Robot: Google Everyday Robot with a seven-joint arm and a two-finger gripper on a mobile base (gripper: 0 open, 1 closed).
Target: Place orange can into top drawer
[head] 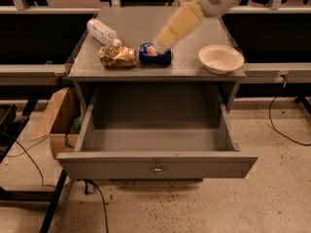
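The orange can (117, 56), golden and mottled, lies on its side on the cabinet top (146, 23) at the left. A dark blue can (154, 54) lies just right of it. The top drawer (155, 165) is pulled fully open below, with a small latch on its front panel, and nothing shows inside it. My arm reaches down from the upper right, and the gripper (159, 44) hangs well above the blue can, a little right of the orange can.
A white plastic bottle (102, 32) lies behind the orange can. A cream bowl (220, 58) stands at the right of the cabinet top. A cardboard box (58, 123) sits on the floor left of the cabinet. Cables run over the floor.
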